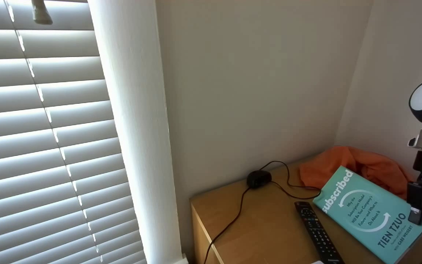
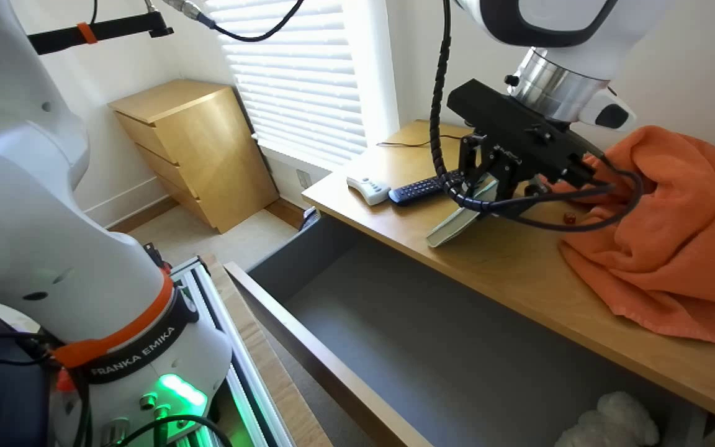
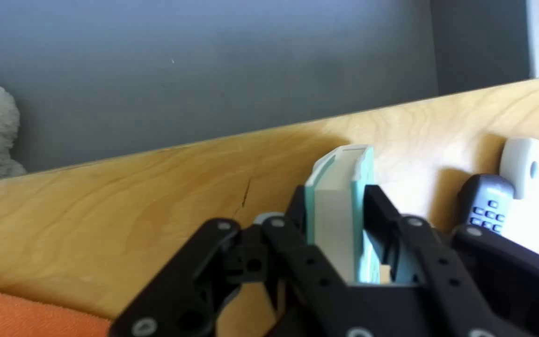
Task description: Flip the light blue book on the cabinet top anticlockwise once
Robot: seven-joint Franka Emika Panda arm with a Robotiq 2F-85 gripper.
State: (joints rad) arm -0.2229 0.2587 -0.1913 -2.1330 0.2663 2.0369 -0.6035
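Nearest the wrist camera, a black gripper (image 3: 337, 206) grips the light blue book (image 1: 372, 214), its fingers (image 3: 384, 213) parted only by the book's thickness and pressed to either cover. The book is tilted on edge over the cabinet top (image 2: 519, 267), its page edges toward the wrist camera and its front cover, lettered "subscribed" and "Tien Tzuo," showing in an exterior view; whether its lower edge touches the wood cannot be made out. A black remote control (image 1: 319, 233) lies near the book, with a white handheld device (image 2: 368, 189) just beside it. An orange cloth (image 1: 365, 161) is heaped on the same surface, showing behind the book in an exterior view, and a small red object (image 2: 570, 218) sits near its folds. Close to the wall (image 1: 255, 91) is a small corded black device (image 1: 258, 179). Beneath the cabinet top, a gray-lined drawer (image 2: 407, 335) extends outward, a fluffy white object (image 2: 612, 422) inside it. Beyond, a wooden chest of drawers (image 2: 202, 149) stands near white window blinds (image 2: 295, 81), while a green light (image 2: 182, 390) glows on the robot's base (image 2: 208, 354), marked "Franka Emika."
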